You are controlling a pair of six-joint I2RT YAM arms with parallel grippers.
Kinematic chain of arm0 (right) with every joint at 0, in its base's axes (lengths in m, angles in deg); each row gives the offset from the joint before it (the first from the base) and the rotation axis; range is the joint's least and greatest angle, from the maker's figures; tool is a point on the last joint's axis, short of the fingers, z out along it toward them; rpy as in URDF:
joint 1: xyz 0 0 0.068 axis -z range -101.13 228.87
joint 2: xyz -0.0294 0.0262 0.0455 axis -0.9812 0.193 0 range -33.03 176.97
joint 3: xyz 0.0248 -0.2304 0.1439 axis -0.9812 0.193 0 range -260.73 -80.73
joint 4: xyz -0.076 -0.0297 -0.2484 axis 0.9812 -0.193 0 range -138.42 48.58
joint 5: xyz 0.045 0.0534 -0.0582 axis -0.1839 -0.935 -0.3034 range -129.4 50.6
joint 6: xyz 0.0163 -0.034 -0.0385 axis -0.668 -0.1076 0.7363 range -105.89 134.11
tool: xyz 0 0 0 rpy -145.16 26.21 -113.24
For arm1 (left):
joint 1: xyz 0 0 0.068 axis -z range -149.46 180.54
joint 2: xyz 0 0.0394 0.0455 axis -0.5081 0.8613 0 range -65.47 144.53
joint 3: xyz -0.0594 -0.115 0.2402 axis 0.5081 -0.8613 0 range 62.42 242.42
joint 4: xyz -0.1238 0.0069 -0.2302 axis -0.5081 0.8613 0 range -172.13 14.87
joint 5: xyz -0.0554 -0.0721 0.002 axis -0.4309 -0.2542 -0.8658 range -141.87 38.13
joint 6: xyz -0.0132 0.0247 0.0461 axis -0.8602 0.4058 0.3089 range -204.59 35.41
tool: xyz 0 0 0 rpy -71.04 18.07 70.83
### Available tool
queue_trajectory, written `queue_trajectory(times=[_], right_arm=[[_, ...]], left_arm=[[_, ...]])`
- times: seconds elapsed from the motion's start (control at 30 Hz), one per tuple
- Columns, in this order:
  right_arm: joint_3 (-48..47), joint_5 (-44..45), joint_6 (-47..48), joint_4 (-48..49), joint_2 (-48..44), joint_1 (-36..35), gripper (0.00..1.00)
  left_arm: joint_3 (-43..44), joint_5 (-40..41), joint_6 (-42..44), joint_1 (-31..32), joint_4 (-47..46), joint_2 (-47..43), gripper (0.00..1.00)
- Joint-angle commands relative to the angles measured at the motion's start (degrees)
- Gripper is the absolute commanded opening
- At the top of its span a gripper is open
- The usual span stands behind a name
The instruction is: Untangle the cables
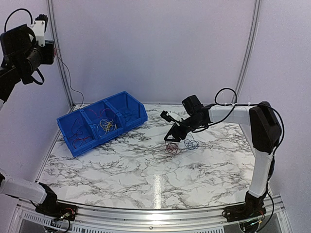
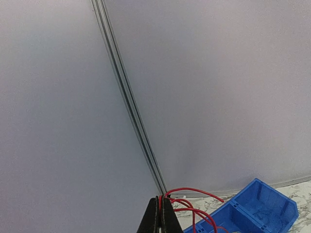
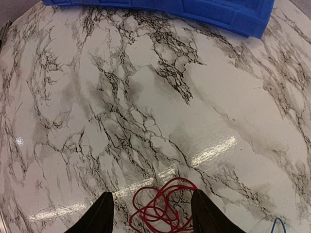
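Note:
A small clump of red cables (image 3: 163,209) lies on the marble table, between the fingers of my open right gripper (image 3: 153,216), which hovers just above it. From above, that red clump (image 1: 171,148) has a blue clump (image 1: 191,144) lying beside it, under the right gripper (image 1: 173,137). My left gripper (image 2: 161,206) is raised high at the far left and shut on thin red cables (image 2: 197,209). These trail down toward the blue bin (image 2: 265,201). In the top view the left gripper (image 1: 52,48) is near the wall rail.
The blue bin (image 1: 65,127) stands at the back left of the table with three compartments: red wires left, yellow wires (image 1: 107,125) in the middle, dark wires right. Its edge (image 3: 204,12) shows at the top of the right wrist view. A blue wire end (image 3: 278,224) lies to the right.

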Motion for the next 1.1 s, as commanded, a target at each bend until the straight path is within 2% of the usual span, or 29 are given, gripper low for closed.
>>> queue_trajectory(times=[0.0,0.4,0.7,1.07], right_arm=[[-1.2,-1.1,1.0,-0.7,1.3,-0.1,0.55],[-1.3,-2.0,1.3,-1.2,1.8,0.1,0.54],[-1.2,-2.8,1.1,-1.3,2.3,0.3,0.54],[-1.2,-3.5,1.1,-1.6,2.6,0.3,0.54]], left_arm=[[-2.5,-4.2,-3.2,-3.2,-0.9,-2.2,0.00],[-4.1,-5.8,-5.7,-7.1,-1.4,-1.9,0.00],[3.4,-5.1,-3.4,-7.5,-1.8,-0.4,0.00],[2.0,-5.7,-3.6,-7.6,-1.4,2.5,0.00]])
